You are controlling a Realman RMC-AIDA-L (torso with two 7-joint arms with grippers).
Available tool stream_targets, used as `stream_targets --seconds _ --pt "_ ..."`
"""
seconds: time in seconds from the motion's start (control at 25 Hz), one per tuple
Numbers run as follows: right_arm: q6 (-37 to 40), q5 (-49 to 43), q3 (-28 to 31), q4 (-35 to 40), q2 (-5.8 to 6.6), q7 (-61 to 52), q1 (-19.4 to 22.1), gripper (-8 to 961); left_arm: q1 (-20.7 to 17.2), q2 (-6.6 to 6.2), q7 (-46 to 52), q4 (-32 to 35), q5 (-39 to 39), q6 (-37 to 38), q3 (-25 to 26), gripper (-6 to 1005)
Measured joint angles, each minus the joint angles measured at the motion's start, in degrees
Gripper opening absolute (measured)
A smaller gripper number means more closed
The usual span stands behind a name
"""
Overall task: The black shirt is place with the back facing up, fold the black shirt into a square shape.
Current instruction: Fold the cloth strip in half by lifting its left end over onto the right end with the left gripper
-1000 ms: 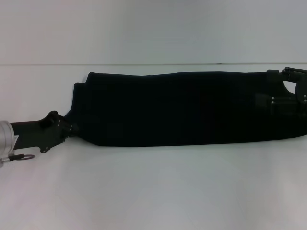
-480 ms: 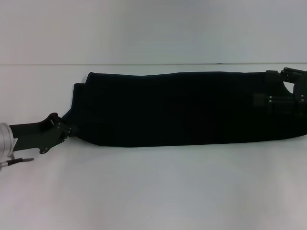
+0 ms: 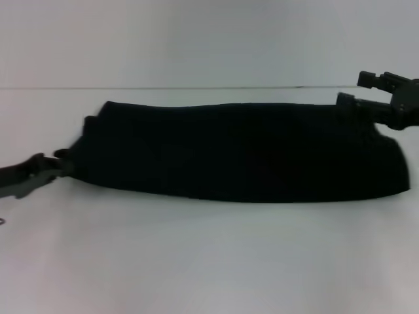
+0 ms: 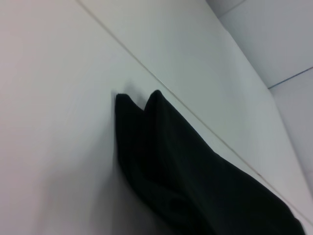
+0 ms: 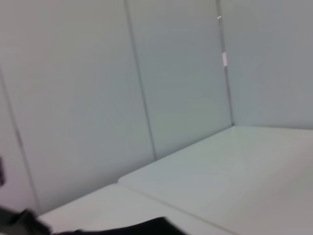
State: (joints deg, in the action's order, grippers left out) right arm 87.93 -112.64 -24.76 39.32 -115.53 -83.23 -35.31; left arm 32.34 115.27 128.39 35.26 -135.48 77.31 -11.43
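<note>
Desk (image 3: 209, 261): white, flat, running back to a pale panelled wall (image 5: 98, 98).

Black shirt (image 3: 236, 150): one long dark band lying across the desk's far half, parallel to the far edge, no lettering showing. Compared with a second earlier, the band had shifted toward the desk's left side; its right end, previously running out past the right edge of the head view, now finished in a rounded end short of that edge. In the left wrist view its end showed as two layered points resting flat on the desk.

Right gripper (image 3: 366, 91): had lifted off the shirt's right end and hung just above and beyond its far right corner, not touching cloth, prongs apart.

Left gripper (image 3: 59, 163): had withdrawn toward the desk's left edge, tips at the shirt's near-left end; its prongs were together, apparently pinching the cloth.

Assessment: lengthwise folding appeared complete and the cloth released, on the right only. Bringing the band's ends together to form the square appeared outstanding.
</note>
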Motion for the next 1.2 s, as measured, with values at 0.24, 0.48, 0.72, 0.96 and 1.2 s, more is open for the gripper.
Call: stream_targets --seconds 0.24,0.48,0.72,0.96,1.2 --pt "-3.13 1.00 0.06 -0.06 -2.19 -1.74 -1.38 914 -2.20 -1.19 -1.39 3.96 -0.82 -0.22 0.34 58" --pt "-6.12 1.05 -0.51 -1.05 -3.42 -3.23 -4.13 914 -5.23 -2.40 -1.08 8.61 -1.61 -0.20 1.20 71" --pt "-8.88 0.93 -1.49 -2.91 -3.46 -4.32 -6.49 914 -5.84 -3.85 -0.95 11.39 -7.85 0.06 7.12 85" --pt "-10.19 1.10 -2.69 -2.94 -3.42 -5.26 -7.09 915 -4.91 -4.62 -0.64 12.32 -9.10 2.54 8.57 99" --pt "-10.17 1.13 -2.47 -2.94 -2.77 -4.70 -5.87 915 1.87 -5.62 -0.60 8.60 -4.47 10.95 6.41 113"
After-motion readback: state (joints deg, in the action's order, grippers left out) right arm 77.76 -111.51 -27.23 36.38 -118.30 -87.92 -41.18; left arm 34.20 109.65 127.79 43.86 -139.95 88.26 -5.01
